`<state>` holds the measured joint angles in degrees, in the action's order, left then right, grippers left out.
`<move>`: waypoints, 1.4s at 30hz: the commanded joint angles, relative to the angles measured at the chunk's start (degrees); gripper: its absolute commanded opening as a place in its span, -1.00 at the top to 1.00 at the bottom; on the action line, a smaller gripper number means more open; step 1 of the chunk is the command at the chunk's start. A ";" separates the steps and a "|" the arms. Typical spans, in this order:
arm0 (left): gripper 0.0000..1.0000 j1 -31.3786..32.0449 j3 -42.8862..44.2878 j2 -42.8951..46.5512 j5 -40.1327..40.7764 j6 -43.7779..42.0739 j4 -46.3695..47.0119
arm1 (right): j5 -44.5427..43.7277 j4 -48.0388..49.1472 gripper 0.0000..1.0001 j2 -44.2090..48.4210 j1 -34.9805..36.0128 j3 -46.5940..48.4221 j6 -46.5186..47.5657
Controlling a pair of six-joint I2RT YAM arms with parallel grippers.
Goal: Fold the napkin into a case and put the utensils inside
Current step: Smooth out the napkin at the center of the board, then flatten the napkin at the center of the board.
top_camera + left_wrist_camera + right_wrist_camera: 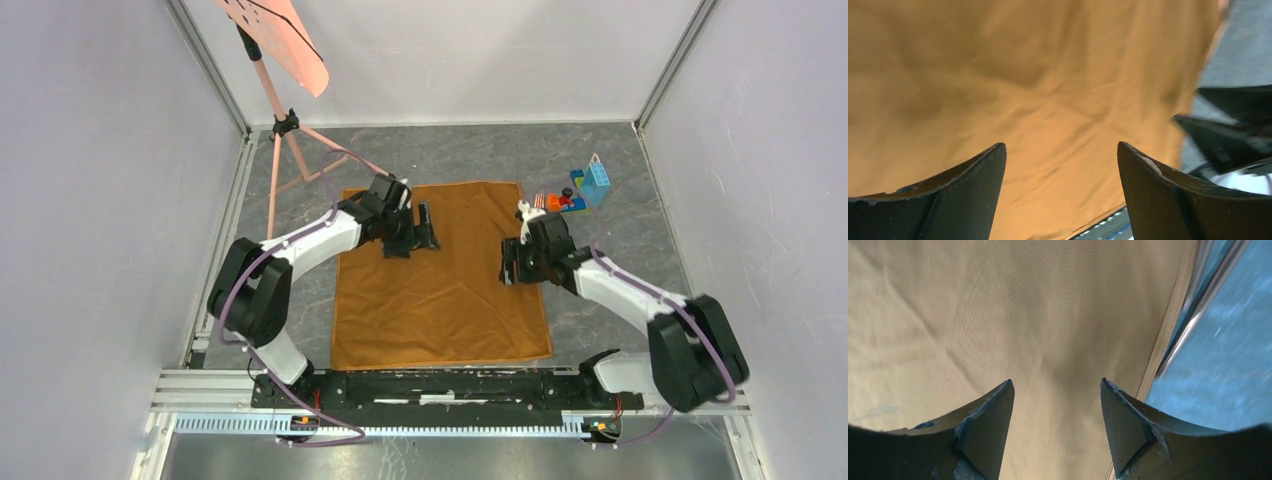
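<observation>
Left end effector (pixel 1062 147) and right end effector (pixel 1057 382) hang spread apart, empty, above the flat napkin (pixel 440 300)

Bright, even light, soft shadows — wrist cams blurry, esp. rt edges.

Orange-brown napkin (pixel 440 290), grey marbled table (pixel 470 150)

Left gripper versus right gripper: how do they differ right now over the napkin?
The left gripper hangs over the napkin's far left part, well inside its edge. The right gripper sits at the napkin's right edge, with metal utensils beside it. The left gripper's jaws stand somewhat wider apart than the right gripper's. Both are open, hold nothing, and point down at the napkin.
</observation>
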<state>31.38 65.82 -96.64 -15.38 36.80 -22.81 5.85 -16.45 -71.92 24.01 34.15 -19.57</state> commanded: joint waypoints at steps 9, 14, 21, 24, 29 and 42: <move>-0.92 -9.85 -11.93 4.46 12.99 8.92 4.18 | -12.43 11.04 -0.37 -22.33 0.33 17.61 6.21; -0.93 -14.24 -13.69 1.93 10.79 13.47 8.70 | -12.11 15.09 -0.36 -29.38 0.26 21.20 6.53; -0.94 -18.45 -9.94 -4.02 10.15 15.12 10.26 | -10.85 16.07 -0.36 -40.44 0.24 32.77 9.15; -0.94 -19.30 -5.07 -6.46 12.84 12.20 8.18 | -8.86 14.86 -0.38 -43.28 0.26 38.07 9.72; -0.97 -19.42 -0.36 -3.05 13.64 7.39 4.00 | -10.76 7.52 -0.58 -37.61 1.80 41.46 11.39; -1.00 -18.80 -20.86 27.33 -7.12 6.23 4.55 | -22.12 -21.87 -0.74 -5.66 -0.81 12.22 -8.71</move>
<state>12.14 49.25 -75.22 -14.59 45.23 -17.43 -12.23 -25.21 -82.04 25.06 55.16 -19.03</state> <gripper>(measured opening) 0.996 0.879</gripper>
